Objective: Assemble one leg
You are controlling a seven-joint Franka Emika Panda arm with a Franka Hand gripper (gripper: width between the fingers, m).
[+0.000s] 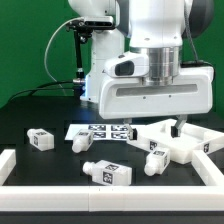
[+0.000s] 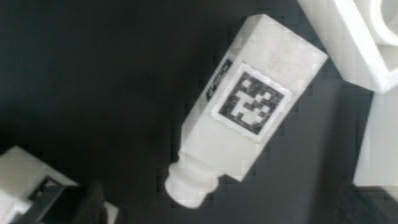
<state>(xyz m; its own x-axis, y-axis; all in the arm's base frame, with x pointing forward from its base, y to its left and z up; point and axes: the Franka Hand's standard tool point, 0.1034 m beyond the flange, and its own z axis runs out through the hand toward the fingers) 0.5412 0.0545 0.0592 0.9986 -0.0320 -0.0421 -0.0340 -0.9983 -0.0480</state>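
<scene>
- The gripper [image 1: 159, 127] hangs low over the table [image 1: 40, 115]. Its two dark fingers [image 1: 135, 125] stand spread apart below the wide white hand, with nothing pinched between them.
- In the wrist view both fingers show at the bottom corners. The leg [image 2: 249, 95] fills the middle of that picture, lying flat and slanted on the black surface, tag sticker up, with its narrow peg end [image 2: 192, 185] pointing away from the square end.
- This leg lies beneath the fingers and is not touched by them.
- A second leg [image 2: 36, 185] lies near the peg end, apart from it.
- The large white panel [image 1: 190, 143] lies just beside the fingers, towards the exterior view's right.
- The marker board [image 1: 100, 131] lies flat just past the fingers on the exterior view's left.
- Further loose legs [image 1: 40, 138] [image 1: 107, 173] lie well apart from the fingers.
</scene>
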